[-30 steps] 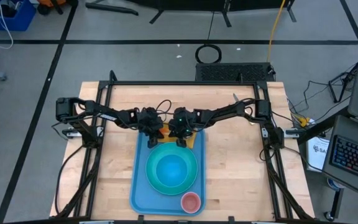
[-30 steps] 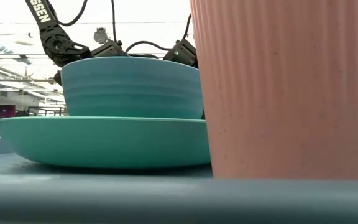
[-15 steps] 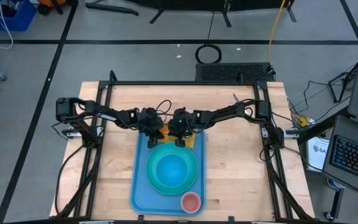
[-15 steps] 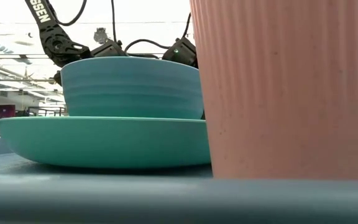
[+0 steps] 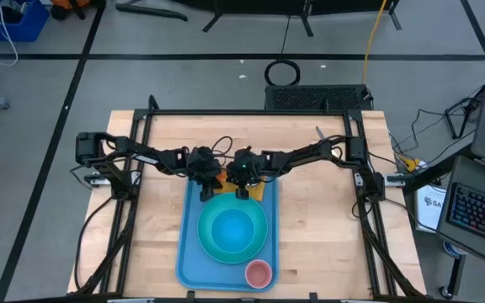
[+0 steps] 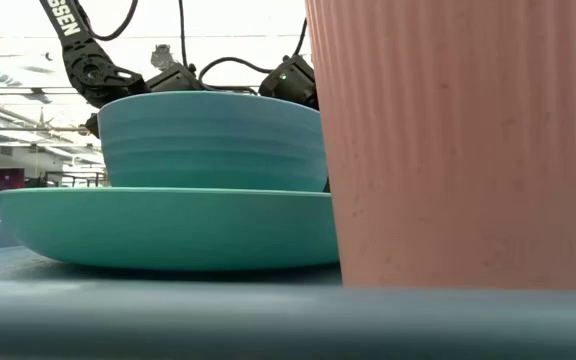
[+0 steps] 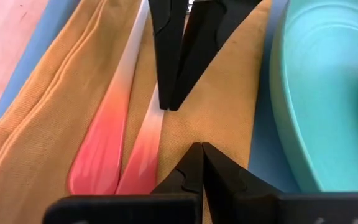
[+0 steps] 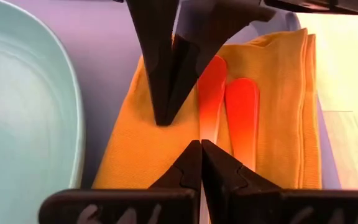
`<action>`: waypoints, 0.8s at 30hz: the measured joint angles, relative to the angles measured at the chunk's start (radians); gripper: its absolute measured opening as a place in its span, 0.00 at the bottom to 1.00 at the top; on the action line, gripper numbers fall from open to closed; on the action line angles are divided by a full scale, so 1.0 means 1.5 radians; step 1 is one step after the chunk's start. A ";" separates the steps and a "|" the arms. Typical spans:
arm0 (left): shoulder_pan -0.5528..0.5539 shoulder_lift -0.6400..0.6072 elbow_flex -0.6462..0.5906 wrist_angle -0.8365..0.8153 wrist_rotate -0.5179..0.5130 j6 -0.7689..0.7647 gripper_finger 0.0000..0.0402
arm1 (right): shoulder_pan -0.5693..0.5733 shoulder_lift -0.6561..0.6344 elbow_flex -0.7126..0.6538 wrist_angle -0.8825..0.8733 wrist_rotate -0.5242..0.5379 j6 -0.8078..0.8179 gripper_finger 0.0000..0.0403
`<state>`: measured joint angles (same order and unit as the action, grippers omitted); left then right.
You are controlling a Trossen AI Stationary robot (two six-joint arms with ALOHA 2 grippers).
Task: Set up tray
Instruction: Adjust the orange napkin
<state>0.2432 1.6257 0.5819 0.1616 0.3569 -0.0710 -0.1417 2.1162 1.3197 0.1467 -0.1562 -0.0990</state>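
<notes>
The tray (image 5: 189, 252) lies flat at the middle of the wooden table (image 5: 310, 244), its long side running from the arms toward the near edge. On it sits a round turquoise plate (image 5: 213, 247), and inside the plate stands a blue-green bowl (image 5: 232, 228); the low view shows the bowl (image 6: 208, 140) resting upright in the plate (image 6: 168, 228), with nothing visible inside it. A pink ribbed cup (image 5: 258, 273) stands upright at the tray's near right corner, just beside the plate, and fills the right half of the low view (image 6: 458, 140).

At the tray's far end an orange-yellow napkin (image 7: 61, 106) lies folded on the blue surface, right next to the plate's rim. 2 pink utensil handles (image 7: 110, 137) lie side by side on the cloth, touching or nearly so; their working ends are hidden.

Both arms meet over that napkin. The left gripper (image 7: 199, 163) hangs low above the cloth with its fingers pressed together, pinching nothing. The right gripper (image 8: 200, 160) faces it from the other side, fingertips likewise closed tip to tip and empty, just above 1 handle (image 8: 211, 93).

Writing: white letters ending "SSEN" run along an arm link (image 6: 68, 25) in the low view; nothing else is legible.
</notes>
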 joint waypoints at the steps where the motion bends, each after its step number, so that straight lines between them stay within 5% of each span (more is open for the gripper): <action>1: 0.000 0.000 0.000 0.000 0.000 -0.002 0.01 | 0.002 0.000 0.000 0.000 -0.001 0.000 0.00; 11: -0.008 0.000 0.000 0.002 0.000 -0.012 0.01 | 0.008 -0.010 0.000 -0.004 -0.086 0.016 0.00; 24: -0.014 0.000 0.000 0.009 0.003 -0.019 0.01 | 0.008 -0.010 0.000 -0.026 -0.090 0.038 0.00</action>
<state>0.2223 1.6260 0.5813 0.1747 0.3618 -0.0999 -0.1304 2.1017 1.3193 0.1071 -0.2913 -0.0425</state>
